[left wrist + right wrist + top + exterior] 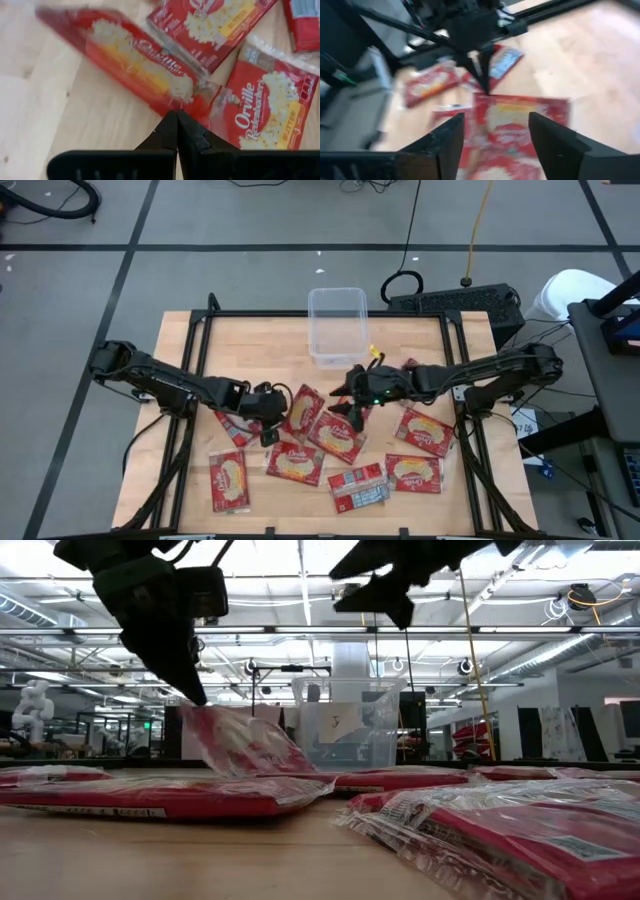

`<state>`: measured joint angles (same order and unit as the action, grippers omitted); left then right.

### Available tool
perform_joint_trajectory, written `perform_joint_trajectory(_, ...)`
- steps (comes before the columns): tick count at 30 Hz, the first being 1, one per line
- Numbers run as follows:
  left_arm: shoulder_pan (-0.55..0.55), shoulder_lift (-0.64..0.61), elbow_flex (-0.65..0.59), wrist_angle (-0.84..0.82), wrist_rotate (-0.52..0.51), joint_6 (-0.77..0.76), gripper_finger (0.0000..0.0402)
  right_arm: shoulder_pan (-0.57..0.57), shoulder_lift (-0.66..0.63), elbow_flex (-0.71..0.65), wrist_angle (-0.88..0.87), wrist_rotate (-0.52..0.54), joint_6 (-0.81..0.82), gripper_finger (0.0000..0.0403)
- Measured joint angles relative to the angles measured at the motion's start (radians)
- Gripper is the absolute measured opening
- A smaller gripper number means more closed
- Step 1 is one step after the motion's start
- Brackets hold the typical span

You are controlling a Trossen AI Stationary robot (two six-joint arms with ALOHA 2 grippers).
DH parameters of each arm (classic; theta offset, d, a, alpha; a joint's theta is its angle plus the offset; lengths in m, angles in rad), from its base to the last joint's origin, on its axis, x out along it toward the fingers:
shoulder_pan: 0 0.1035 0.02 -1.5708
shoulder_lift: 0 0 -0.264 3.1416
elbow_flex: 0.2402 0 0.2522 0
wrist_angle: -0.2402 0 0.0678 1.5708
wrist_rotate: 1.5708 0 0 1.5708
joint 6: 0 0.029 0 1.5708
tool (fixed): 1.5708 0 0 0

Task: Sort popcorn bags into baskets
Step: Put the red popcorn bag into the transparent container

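Left gripper is where we look first: it is near the middle of the table, and its two fingers are pressed together on the clear edge of one bag. In the low view this held bag stands tilted, one end lifted off the wood and the other end still down among the other bags.

Our right gripper hangs just beside it, a little toward the tub, and its fingers are wide apart with nothing between them. Through this gap we see a bag lying flat below, and the left gripper farther off.

The clear tub stands at the far edge of the table, in the middle. We see no bag inside it.

Many bags lie around both grippers and make the place crowded. One lies flat under the right gripper, one just in front of the left gripper, one near the left front, and two at the right side. Between them one packet shows a pale back. Some of these bags touch or overlap each other, so the held bag has neighbours close on its right side. In the low view a flat bag lies in front of the held one.
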<state>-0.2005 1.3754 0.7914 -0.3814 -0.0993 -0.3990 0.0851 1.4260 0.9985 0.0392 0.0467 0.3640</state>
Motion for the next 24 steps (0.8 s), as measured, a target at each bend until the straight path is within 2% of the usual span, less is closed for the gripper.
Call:
perform_joint_trajectory(4, -0.006, 0.000, 0.001, 0.009, -0.002, 0.033, 0.0000, -0.033, 0.070, 0.001, -0.005, 0.055, -0.084, 0.0241)
perform_joint_trajectory(8, -0.003, 0.000, 0.001, 0.026, -0.020, 0.042, 0.0000, -0.082, 0.144, 0.001, -0.001, 0.002, -0.119, 0.0248)
perform_joint_trajectory(12, 0.024, 0.000, 0.001, -0.046, -0.033, -0.186, 0.0011, -0.110, 0.197, 0.000, -0.007, -0.052, -0.071, 0.0248)
perform_joint_trajectory(14, 0.029, 0.001, 0.001, -0.081, -0.037, -0.271, 0.0025, -0.110, 0.207, 0.000, -0.004, -0.051, -0.044, 0.0248)
perform_joint_trajectory(18, 0.005, 0.001, -0.006, -0.103, -0.053, -0.311, 0.0073, -0.099, 0.234, 0.001, 0.000, -0.050, -0.023, 0.0251)
perform_joint_trajectory(22, 0.005, 0.024, -0.065, 0.033, -0.071, -0.285, 0.0122, -0.098, 0.269, 0.000, -0.003, -0.045, -0.022, 0.0251)
perform_joint_trajectory(24, 0.010, 0.041, -0.095, 0.120, -0.088, -0.271, 0.0131, -0.093, 0.287, 0.001, 0.005, -0.022, -0.093, 0.0251)
